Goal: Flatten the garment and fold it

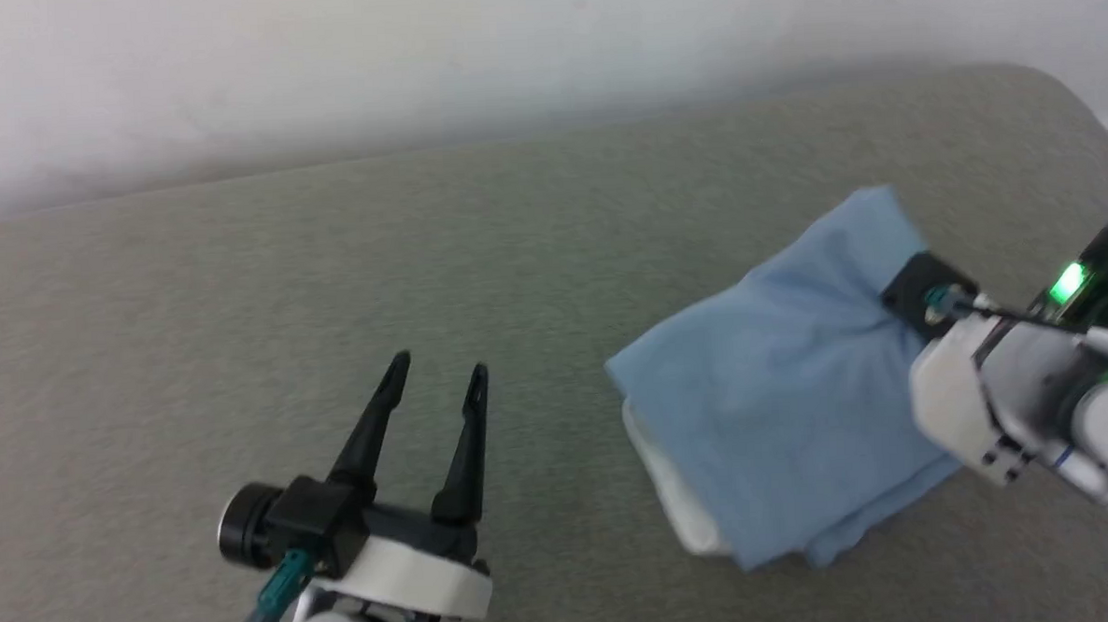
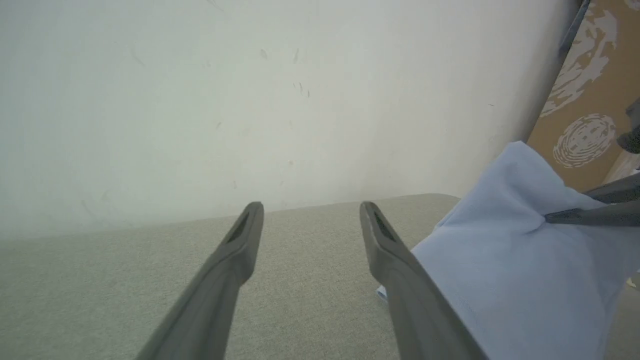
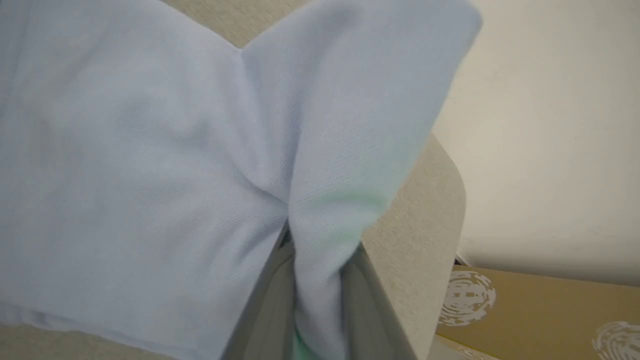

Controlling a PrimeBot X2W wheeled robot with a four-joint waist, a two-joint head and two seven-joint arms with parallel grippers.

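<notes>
The garment (image 1: 782, 385), a light blue shirt, lies folded into a rough rectangle on the right of the grey-green surface, with a white layer (image 1: 664, 479) peeking out at its lower left edge. My right gripper (image 1: 913, 297) is shut on a pinch of the garment's right edge. In the right wrist view the cloth (image 3: 150, 175) bunches between the right gripper's (image 3: 317, 300) two fingers and a flap rises above them. My left gripper (image 1: 439, 365) stands open with nothing in it, well left of the garment. The left wrist view shows it (image 2: 311, 207) beside the cloth (image 2: 500, 260).
The soft grey-green surface (image 1: 328, 265) runs back to a white wall (image 1: 412, 55) and rounds off at the far right corner (image 1: 1059, 102). A brown cardboard box (image 3: 525, 310) with white prints stands beyond that right edge.
</notes>
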